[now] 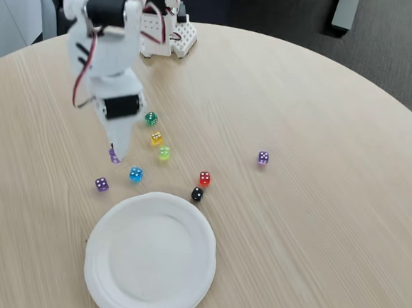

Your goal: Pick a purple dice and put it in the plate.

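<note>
The purple dice (pixel 102 184), deep violet with white pips, lies on the table just above the left rim of the white plate (pixel 104 269). My gripper (pixel 117 159) points down at a slight tilt, a little up and to the right of that die. Its tip touches a paler lilac die (pixel 113 156), which peeks out on the tip's left side. The fingers taper to a single point in this view, and I cannot make out whether they hold the lilac die. The plate holds nothing.
Green (pixel 150 118), yellow (pixel 156 138), lime (pixel 164 152) and blue (pixel 135 174) dice lie right of the gripper. Red (pixel 204 178) and black (pixel 197 194) dice sit by the plate's upper right rim. A duller purple die (pixel 263 158) lies farther right. The arm's base (pixel 168 36) is at the back.
</note>
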You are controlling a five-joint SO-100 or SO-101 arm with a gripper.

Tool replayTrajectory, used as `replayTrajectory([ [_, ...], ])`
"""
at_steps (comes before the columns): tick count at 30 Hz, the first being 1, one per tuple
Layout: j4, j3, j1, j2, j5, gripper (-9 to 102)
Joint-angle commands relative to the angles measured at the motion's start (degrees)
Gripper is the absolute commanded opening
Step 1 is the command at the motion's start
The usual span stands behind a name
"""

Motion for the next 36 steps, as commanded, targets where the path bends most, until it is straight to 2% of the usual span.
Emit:
replayTrajectory([
  [1, -0.53, -1.93, -2.37, 3.96, -0.7, 0],
  [14, -0.62, -0.18, -14.94, 12.57, 2.81, 0],
  [27, -1.32, 1.32, -15.47, 11.51, -0.35, 0],
  [36, -16.08, 9.76, -14.68, 11.6, -5.01, 0],
])
